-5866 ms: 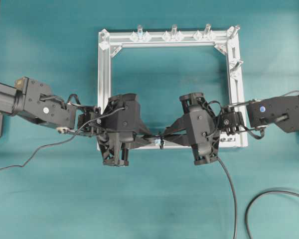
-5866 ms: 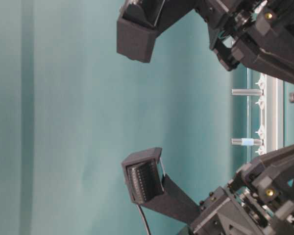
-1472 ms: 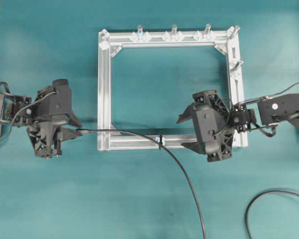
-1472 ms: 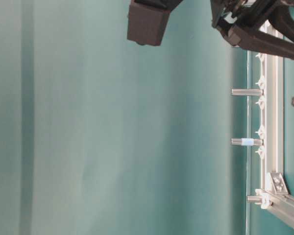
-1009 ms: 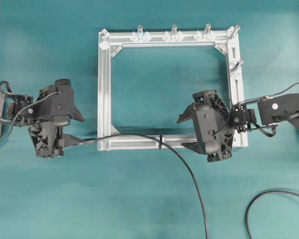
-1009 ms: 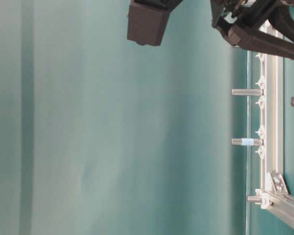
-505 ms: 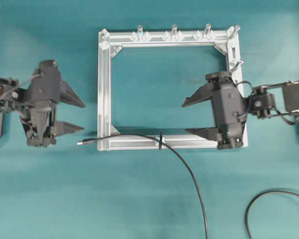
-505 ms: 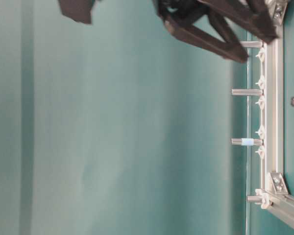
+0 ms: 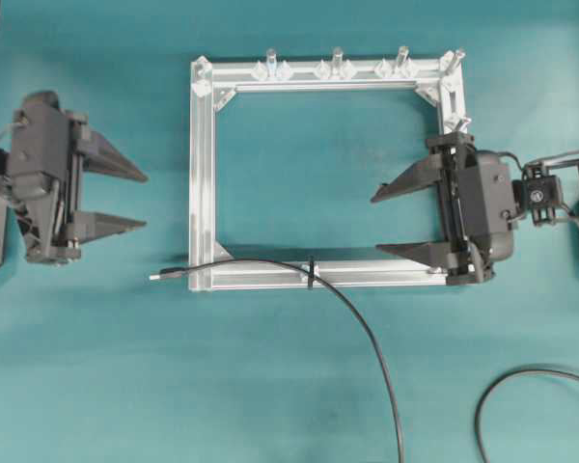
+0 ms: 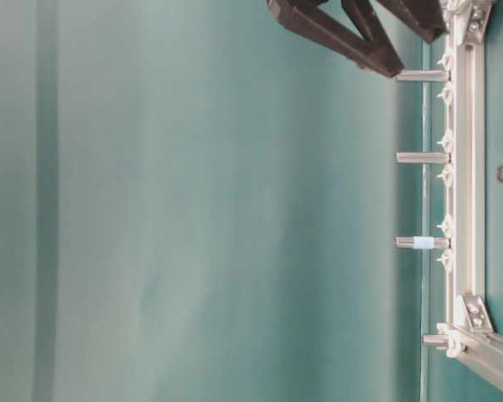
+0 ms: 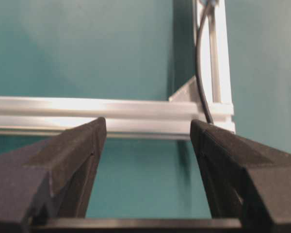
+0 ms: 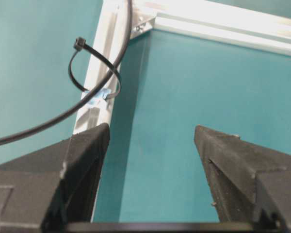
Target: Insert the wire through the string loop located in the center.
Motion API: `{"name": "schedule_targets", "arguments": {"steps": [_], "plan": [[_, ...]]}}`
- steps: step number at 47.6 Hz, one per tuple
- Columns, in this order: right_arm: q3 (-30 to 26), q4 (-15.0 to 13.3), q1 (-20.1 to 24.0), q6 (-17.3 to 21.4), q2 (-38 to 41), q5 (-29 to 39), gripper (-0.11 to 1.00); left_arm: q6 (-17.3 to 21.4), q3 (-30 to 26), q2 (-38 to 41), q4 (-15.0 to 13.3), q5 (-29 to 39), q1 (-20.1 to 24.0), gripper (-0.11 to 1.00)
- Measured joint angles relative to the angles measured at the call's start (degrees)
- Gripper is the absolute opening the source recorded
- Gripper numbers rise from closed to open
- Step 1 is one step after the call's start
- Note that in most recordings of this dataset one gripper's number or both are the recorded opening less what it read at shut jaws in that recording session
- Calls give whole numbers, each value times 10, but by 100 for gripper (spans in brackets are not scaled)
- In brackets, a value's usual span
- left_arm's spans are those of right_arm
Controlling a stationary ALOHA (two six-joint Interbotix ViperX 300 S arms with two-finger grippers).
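Observation:
The black wire runs from the near table edge up through the string loop on the frame's near bar. Its plug tip lies on the mat just left of the frame, held by nothing. My left gripper hangs open to the left of the frame, above the tip. My right gripper stands open inside the frame's right side. In the right wrist view the wire passes through the loop, ahead of the open gripper. The left wrist view shows the wire beyond the open gripper.
The square aluminium frame lies on the teal mat, with three upright posts on its far bar. Another black cable curls at the near right. In the table-level view both right fingers show at the top, by the frame.
My left gripper has let go of the wire's plug end and drawn back to the left. The right gripper has backed off to the right. The wire stays through the loop.

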Motion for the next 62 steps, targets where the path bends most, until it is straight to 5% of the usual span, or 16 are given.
{"name": "schedule_targets", "arguments": {"steps": [62], "plan": [[30,-1,-18,-4,4,-24,74,0,40,-49,-1,-38,6,69]]}}
